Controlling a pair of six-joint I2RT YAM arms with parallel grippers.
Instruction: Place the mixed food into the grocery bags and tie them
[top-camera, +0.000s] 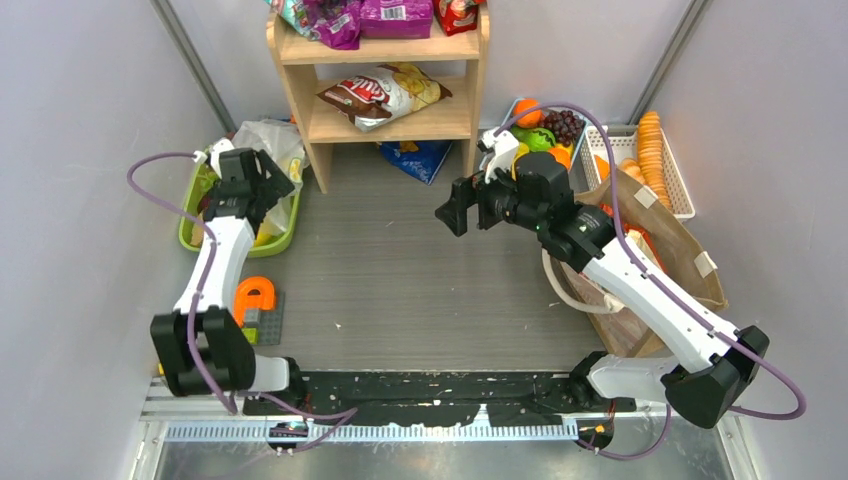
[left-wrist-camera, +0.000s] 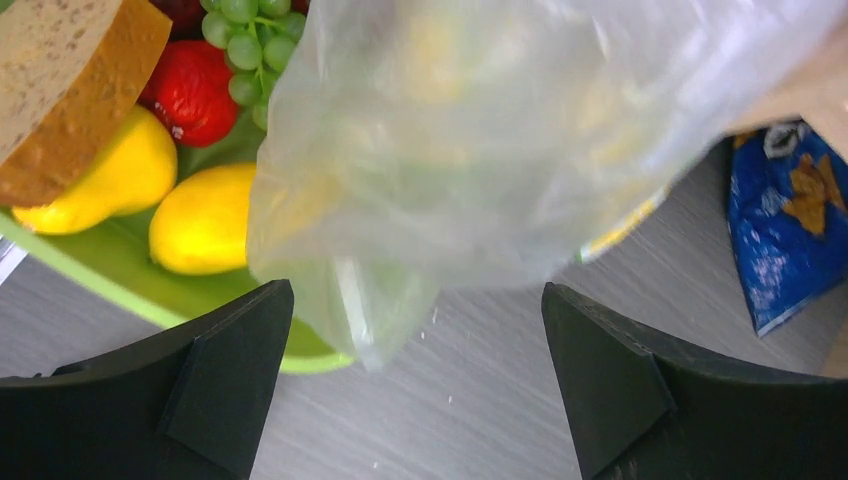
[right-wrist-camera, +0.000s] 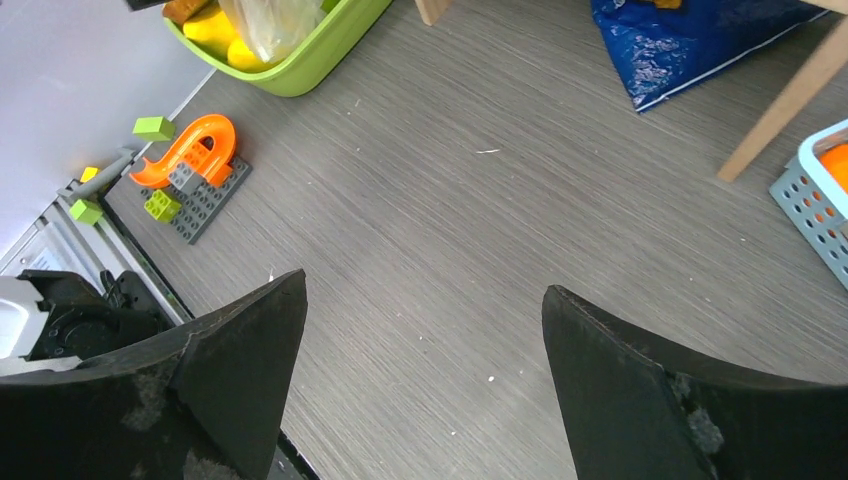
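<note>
The biggest risk seemed to lie with the tote (top-camera: 680, 235). It lay slumped on the worktop (top-camera: 400, 270) under the right arm, so a careless swing of that arm could have dragged it or snagged its white handle (top-camera: 565, 290). The clear bag (left-wrist-camera: 480, 150) hung crumpled over the green basket (left-wrist-camera: 90, 285). Its film looked thin and slack, so a shallow pinch could have slipped off, and a deep one could have caught the basket rim or a lemon (left-wrist-camera: 200, 220) beneath.

The right arm reached forward and inward over the bare middle of the worktop. Its right pincer (right-wrist-camera: 425, 300) was spread wide, empty, and well apart from any food. The left arm stretched to the far left. The left pincer (left-wrist-camera: 415, 300) was tipped down over the basket's near edge, jaws fully apart on either side of the bag's lower fold, gripping nothing.
</note>
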